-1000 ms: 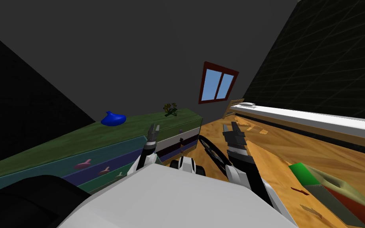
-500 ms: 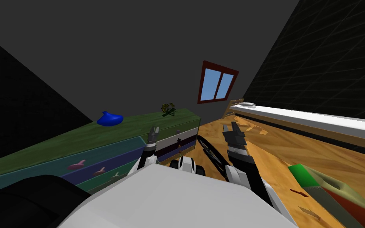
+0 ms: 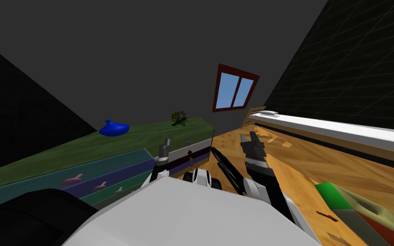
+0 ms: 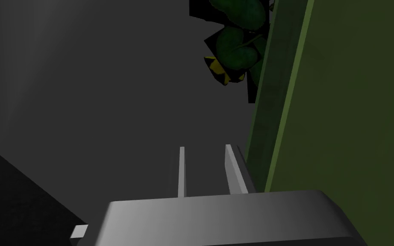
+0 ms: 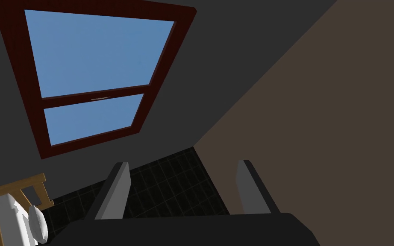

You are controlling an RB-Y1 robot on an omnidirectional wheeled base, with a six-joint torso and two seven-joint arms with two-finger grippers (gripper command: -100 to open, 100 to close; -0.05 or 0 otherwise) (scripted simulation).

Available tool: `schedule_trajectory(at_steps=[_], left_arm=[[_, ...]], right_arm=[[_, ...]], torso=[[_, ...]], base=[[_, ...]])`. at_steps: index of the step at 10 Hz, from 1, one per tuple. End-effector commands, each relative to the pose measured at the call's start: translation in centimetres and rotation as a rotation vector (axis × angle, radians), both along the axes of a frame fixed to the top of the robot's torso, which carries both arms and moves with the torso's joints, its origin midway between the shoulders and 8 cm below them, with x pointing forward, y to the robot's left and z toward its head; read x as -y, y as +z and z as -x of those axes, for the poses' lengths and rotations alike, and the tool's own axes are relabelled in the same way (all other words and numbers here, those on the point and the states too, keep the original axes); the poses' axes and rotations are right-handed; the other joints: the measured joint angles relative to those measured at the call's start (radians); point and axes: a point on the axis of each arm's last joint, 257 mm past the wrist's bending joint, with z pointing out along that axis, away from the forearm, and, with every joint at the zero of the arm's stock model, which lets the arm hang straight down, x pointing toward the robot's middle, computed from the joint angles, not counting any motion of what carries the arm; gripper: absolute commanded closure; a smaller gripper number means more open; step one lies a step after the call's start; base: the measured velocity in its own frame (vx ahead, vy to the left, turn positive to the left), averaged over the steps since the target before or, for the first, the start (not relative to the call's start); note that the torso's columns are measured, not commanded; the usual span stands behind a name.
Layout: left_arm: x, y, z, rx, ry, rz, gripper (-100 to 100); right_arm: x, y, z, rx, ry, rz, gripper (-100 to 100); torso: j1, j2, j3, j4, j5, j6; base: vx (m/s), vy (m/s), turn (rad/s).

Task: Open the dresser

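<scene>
Wooden floor (image 3: 303, 166) spreads to your right, and you stand close beside a long low dresser with a green top and teal, blue and green drawer fronts (image 3: 106, 162), which runs along your left side. Your left tool (image 3: 165, 147) is raised before its front. In the wrist view its two fingers (image 4: 182, 171) stand near each other with a thin gap, holding nothing, just beside the green top edge. Your right tool (image 3: 248, 136) hangs over the floor, its fingers wide apart and empty. All drawers look closed, and the pink knob handles (image 3: 73, 179) are well apart from either tool.

Since one second ago the whole head picture has slid. The dresser, the blue rounded ornament (image 3: 114, 128) and the small potted plant (image 3: 178, 117) sit more to the left, which is your own turn, not theirs. The left tool is also slightly lower, and its fingers look narrower. It seems you are only lining up; no handle is reached yet.
</scene>
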Motion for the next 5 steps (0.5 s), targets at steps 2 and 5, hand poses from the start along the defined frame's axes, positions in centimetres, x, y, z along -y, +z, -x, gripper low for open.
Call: schedule_trajectory(at_steps=[2, 5], left_arm=[[-0.4, -3.0, 0.2, -0.05, 0.005, 0.04, -100], [-1.2, -5.2, 0.8, -0.075, 0.02, 0.076, -100]], right_arm=[[0.0, 0.0, 0.0, 0.0, 0.0, 0.0, 0], [0.0, 0.0, 0.0, 0.0, 0.0, 0.0, 0]], torso=[[0.004, 0.002, 0.002, 0.001, 0.001, 0.0], [0.001, 0.0, -0.001, 0.001, -0.001, -0.003]], base=[[0.017, -0.041, 0.003], [0.059, -0.123, 0.032]])
